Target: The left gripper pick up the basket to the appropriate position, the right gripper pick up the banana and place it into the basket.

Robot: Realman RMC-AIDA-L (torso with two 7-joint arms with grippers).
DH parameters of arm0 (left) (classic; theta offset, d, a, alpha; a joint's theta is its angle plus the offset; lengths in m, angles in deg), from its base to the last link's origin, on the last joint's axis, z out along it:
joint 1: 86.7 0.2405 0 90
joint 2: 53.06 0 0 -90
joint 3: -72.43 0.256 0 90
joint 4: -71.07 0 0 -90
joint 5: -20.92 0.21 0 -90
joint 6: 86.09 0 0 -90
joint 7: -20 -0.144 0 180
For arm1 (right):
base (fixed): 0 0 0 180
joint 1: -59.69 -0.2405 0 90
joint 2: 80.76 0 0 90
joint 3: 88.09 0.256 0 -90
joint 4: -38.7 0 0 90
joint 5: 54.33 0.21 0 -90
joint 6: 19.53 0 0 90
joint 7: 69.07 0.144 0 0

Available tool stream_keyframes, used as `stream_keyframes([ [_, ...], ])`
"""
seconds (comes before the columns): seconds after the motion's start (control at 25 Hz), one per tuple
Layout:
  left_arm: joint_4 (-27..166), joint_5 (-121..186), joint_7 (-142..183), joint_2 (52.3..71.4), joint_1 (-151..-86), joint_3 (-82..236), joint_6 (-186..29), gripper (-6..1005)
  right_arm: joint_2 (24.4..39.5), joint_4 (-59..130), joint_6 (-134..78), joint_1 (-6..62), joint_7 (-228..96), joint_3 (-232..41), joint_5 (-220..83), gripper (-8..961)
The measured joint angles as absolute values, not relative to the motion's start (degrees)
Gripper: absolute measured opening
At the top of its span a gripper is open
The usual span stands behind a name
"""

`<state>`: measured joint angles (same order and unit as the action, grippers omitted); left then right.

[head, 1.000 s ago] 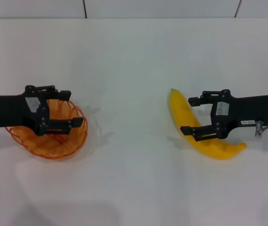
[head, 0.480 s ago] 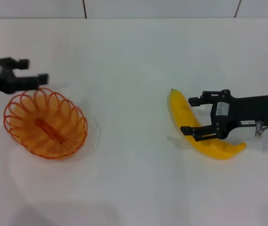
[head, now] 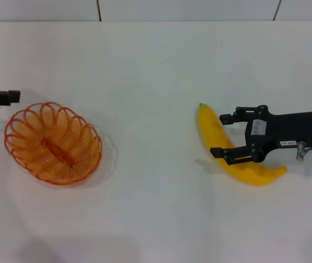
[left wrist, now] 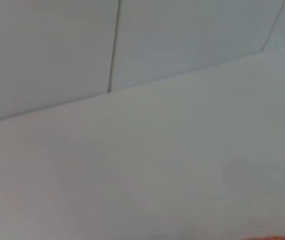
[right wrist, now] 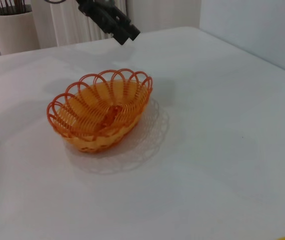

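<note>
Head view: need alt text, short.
The right gripper hovers open over the banana lying on the white table. Far left, the empty orange basket sits alone; the left gripper is beside it at the picture's edge.

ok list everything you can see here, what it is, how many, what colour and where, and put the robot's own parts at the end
basket: one, orange wire, empty, on the table's left side, nothing touching it
banana: one, yellow, lying on the table's right side
table: one, white, under everything
wall: white panels with dark seams, behind the table
pot: one, cream, holding dark sticks, off in the background of the right wrist view
left gripper: one, black, at the left edge, behind the basket and clear of it
right gripper: one, black, open, fingers above the banana's middle, not closed on it
</note>
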<state>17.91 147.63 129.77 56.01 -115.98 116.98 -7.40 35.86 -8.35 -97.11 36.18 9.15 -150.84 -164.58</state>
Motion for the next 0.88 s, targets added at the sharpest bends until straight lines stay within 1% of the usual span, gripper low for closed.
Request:
stream_keyframes([
  [0.16,20.12,150.69,129.96,56.29,-117.8,117.34,-7.57,809,35.86,-8.31,-97.21,36.16,9.16,-150.84,-164.56,860],
  [0.44,24.85,154.02,129.3,56.06,-120.9,117.38,-9.54,806,35.87,-8.32,-97.55,36.04,9.15,-150.85,-164.52,860],
  [0.68,25.58,159.07,129.29,57.72,-122.54,117.38,-11.68,803,35.87,-8.33,-97.58,35.95,9.33,-150.84,-164.49,860],
  [0.88,28.02,160.0,128.86,58.08,-123.66,117.35,-13.37,801,35.87,-8.33,-97.59,35.6,9.88,-150.93,-164.79,860],
])
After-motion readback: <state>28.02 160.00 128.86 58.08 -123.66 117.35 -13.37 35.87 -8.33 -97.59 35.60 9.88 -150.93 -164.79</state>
